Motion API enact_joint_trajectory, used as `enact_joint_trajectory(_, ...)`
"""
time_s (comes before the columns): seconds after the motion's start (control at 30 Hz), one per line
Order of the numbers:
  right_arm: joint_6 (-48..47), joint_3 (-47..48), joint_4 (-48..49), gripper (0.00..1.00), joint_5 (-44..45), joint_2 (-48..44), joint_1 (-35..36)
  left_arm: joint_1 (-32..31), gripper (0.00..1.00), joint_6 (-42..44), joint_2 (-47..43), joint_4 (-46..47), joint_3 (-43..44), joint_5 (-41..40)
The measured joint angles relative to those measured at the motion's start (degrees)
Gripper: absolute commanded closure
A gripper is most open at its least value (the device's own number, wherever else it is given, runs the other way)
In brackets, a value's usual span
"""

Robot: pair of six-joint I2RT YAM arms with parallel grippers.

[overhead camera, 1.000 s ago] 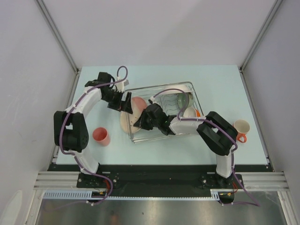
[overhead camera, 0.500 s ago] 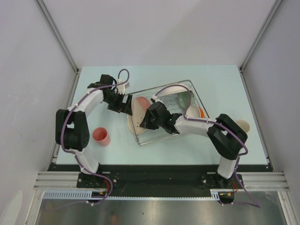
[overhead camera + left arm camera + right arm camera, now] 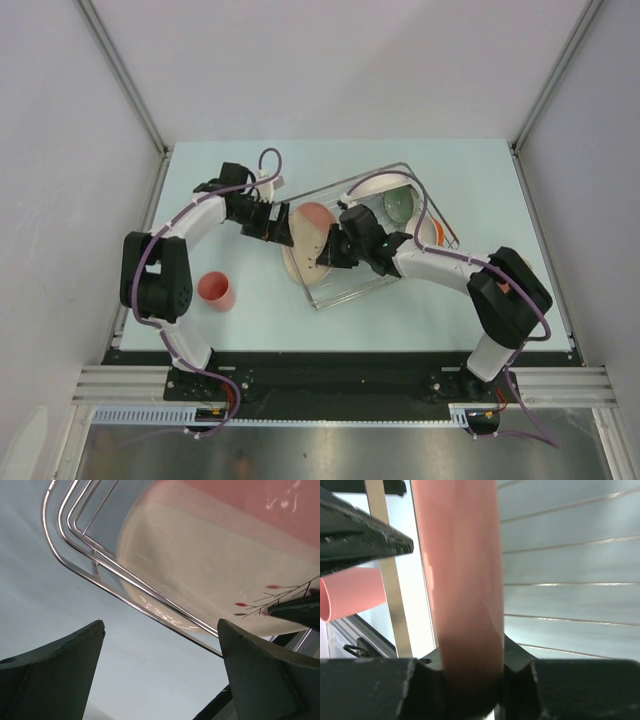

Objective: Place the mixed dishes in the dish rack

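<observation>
Slotting a pinkish plate point(image 3: 308, 232) into the dish rack point(image 3: 340, 290) is the step in hand.

Top view: the rack sits askew on the surface point(image 3: 480, 170). The plate stands tilted on edge at the rack's left end. The right pincer point(image 3: 333, 252) is on its near rim and the left pincer point(image 3: 277, 222) is just beside its far-left side. The green bowl point(image 3: 398, 203) and orange bowl point(image 3: 436, 232) are in the rack's right end. The coral cup point(image 3: 215, 290) is on the surface, well apart to the left, not yet loaded.

Left wrist view: the fingers are apart with nothing between them. The rack's corner wires are just ahead, with the plate's cream decorated face behind them.

Right wrist view: the right pincer is clamped on the plate, seen edge-on, with rack wires behind. Cannot tell if the plate is seated between prongs.

Next, likely: lower the plate into the prongs and let go, keeping the left pincer off the rim. The cup comes after.
</observation>
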Motion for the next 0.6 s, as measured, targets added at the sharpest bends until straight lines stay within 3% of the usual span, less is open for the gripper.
enact_joint_trajectory(0.33, -3.8, -0.1, -2.1, 1.00, -0.8, -5.0, -4.9, 0.1, 0.00, 0.1, -0.3, 2.2, -1.5, 2.2)
enact_joint_trajectory(0.6, -11.5, -0.1, -5.0, 1.00, 7.5, -8.5, -10.2, 3.0, 0.00, 0.8, -0.7, 2.1, -1.9, 2.0)
